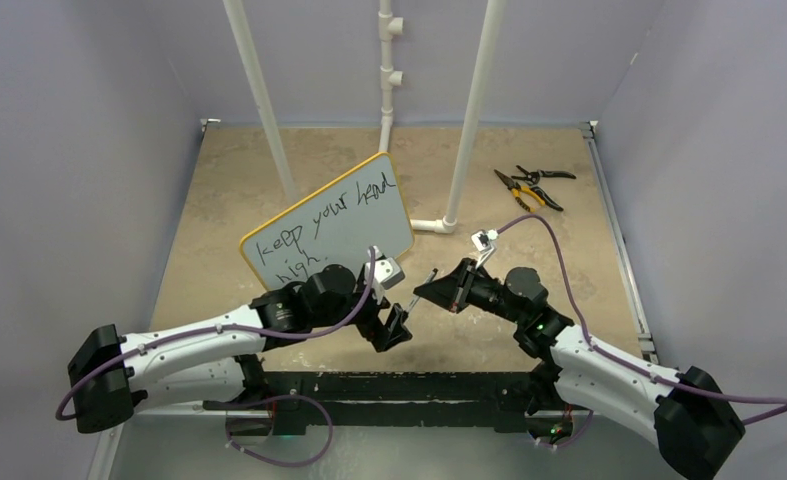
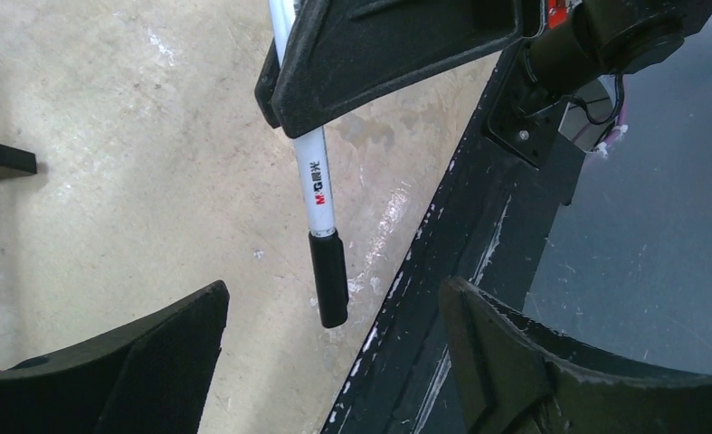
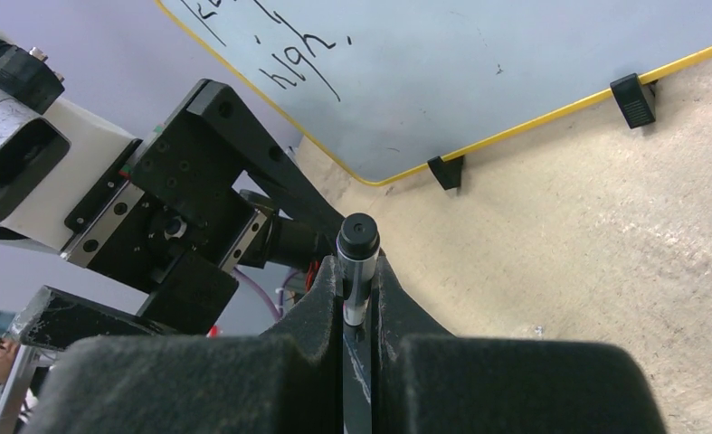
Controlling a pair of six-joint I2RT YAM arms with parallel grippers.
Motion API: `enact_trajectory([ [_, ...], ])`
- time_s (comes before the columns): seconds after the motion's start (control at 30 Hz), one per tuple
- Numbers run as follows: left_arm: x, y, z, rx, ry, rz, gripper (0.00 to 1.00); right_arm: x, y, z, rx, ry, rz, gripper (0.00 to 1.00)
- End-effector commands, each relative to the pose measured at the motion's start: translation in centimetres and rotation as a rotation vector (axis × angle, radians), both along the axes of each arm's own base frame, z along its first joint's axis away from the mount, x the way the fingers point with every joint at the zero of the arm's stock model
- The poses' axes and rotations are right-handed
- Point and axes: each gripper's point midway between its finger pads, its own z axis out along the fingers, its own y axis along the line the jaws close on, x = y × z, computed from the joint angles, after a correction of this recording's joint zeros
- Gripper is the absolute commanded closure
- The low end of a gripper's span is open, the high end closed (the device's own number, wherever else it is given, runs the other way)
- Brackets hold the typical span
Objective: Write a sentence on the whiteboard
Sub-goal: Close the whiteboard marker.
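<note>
A tan, mottled table (image 1: 219,200) walled in by pale grey panels carries two white-and-black robot arms bolted at its near edge, with three white plastic pipes (image 1: 469,110) rising at the back. The whiteboard (image 1: 379,228), a pale board in a thin yellow-orange frame, stands on small black feet (image 3: 637,98) at an angle left of centre, just behind the left arm's wrist. The sentence (image 1: 331,215) runs across it in slanted black marker on two lines, reading "keep your head" above "high". The two arms reach inward and meet in front of the board, near the middle of the table. The left gripper (image 1: 395,328) is released, its black fingers (image 2: 108,380) spread wide to either side of the marker's capped end without touching it. The right gripper (image 1: 427,292) is clenched around a marker (image 2: 320,194), pinching its white barrel between both fingers, with the black-capped end sticking out toward the left arm. Red and black lettering shows on the barrel. Well apart from the arms, at the far right of the table, lie two hand tools (image 1: 529,188), one with yellow handles and one with black.
</note>
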Motion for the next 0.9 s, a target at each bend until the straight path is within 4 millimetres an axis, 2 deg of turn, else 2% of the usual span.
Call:
enact_trajectory([
  [0.0,-0.3,-1.3,0.5,-0.058,0.031,-0.02,0.17,-0.1,0.3,1.6,0.035,-0.047,0.016,1.0],
  [0.13,-0.1,-1.4,-0.8,-0.028,0.047,-0.016,0.32,-0.1,0.4,2.0,0.039,-0.059,0.023,1.0],
  [0.4,-0.2,-2.1,-0.8,-0.061,0.059,-0.021,0.7,-0.1,0.5,2.1,0.029,-0.072,0.03,1.0],
  [0.67,-0.4,-1.8,-1.7,-0.037,0.078,-0.021,0.74,-0.1,0.5,2.4,0.032,-0.08,0.033,1.0],
  [0.73,-0.4,-1.8,-1.7,-0.038,0.08,-0.023,0.8,-0.2,0.5,2.3,0.03,-0.079,0.034,1.0],
  [0.8,-0.4,-1.9,-1.7,-0.039,0.08,-0.026,1.0,-0.2,0.4,2.4,0.03,-0.086,0.033,1.0],
  [0.87,-0.4,-2.0,-1.7,-0.043,0.073,-0.026,1.0,-0.2,0.4,2.4,0.024,-0.093,0.034,1.0],
])
